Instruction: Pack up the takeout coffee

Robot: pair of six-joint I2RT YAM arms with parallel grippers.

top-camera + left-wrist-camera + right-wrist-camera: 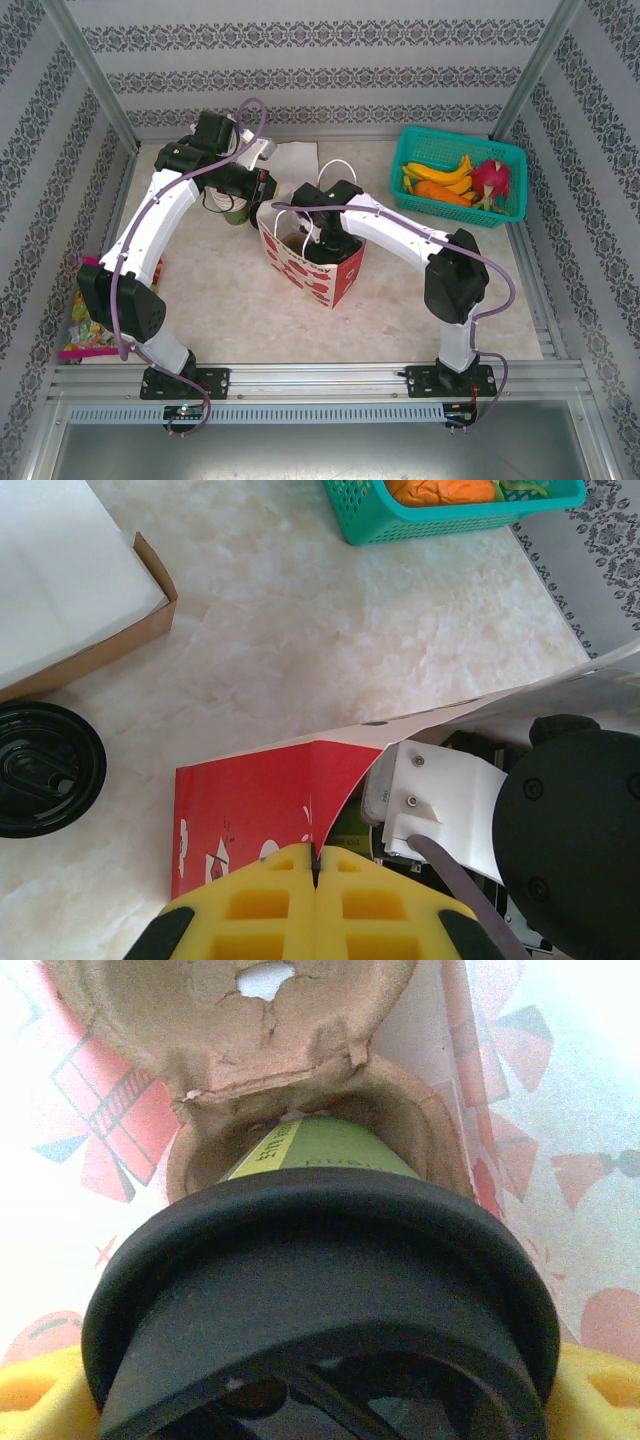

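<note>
The black lid (320,1290) sits right under my right wrist camera, and the yellow pads (40,1390) of my right pincer (320,1390) show at either side of it. From that I judge this pincer is clamped on the takeout coffee (330,1150) at its lid end.

The cup's long axis runs straight away from the pincer, down into the paper bag (320,270). Its base points at a round pocket of the brown pulp carrier (420,1130) lying in the bottom of the bag. The lower end looks to be at or just inside the pocket's mouth, but I cannot tell whether it has seated. That line-up is what the next move depends on: the cup has to go further along its own axis without tipping against the pocket wall.

The cup is a small olive-green paper one with a yellow label strip and a wide, glossy lid that overhangs the wall. The paper would crush under a hard squeeze.

My left pincer (315,900) is closed on the bag's red rim, holding the mouth open. It is well away from the cup, so the right arm does the placing. A loose black lid lies on the worktop (350,660) beside the bag.
</note>
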